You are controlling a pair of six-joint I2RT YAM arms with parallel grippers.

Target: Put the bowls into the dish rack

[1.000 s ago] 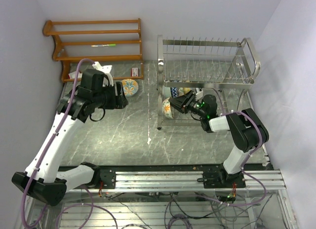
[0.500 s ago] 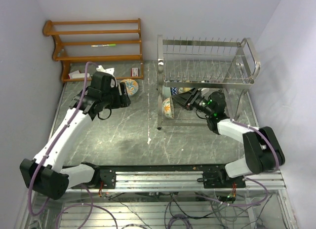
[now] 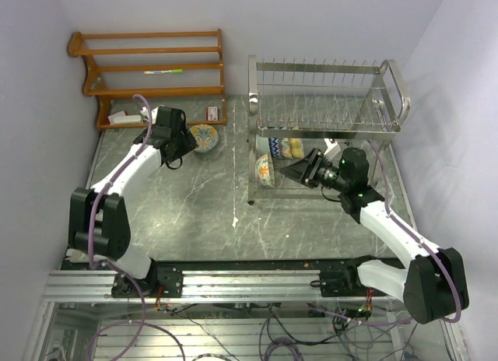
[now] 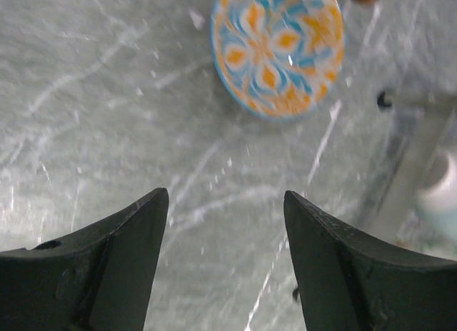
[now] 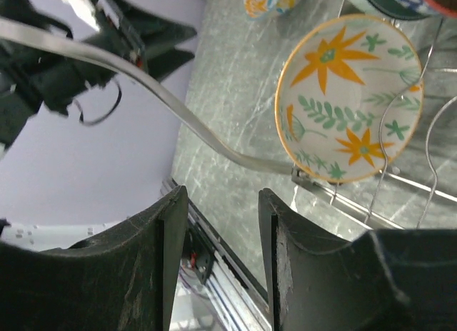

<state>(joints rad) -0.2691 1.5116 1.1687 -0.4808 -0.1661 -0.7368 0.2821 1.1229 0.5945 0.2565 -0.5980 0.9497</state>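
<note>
Pale lilac walls (image 3: 311, 19) enclose a grey marbled table (image 3: 194, 209), wooden shelf (image 3: 148, 65) far left.

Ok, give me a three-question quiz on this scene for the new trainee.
1. True or false: the left jaws are shut on the orange-and-blue bowl.
2. The bowl with orange flowers is: A) on the wooden shelf; B) standing on edge in the dish rack; C) flat on the table.
3. Which arm's jaws are nearest the dish rack?
Key: 1 false, they are open and empty; 2 B; 3 the right arm's.
</note>
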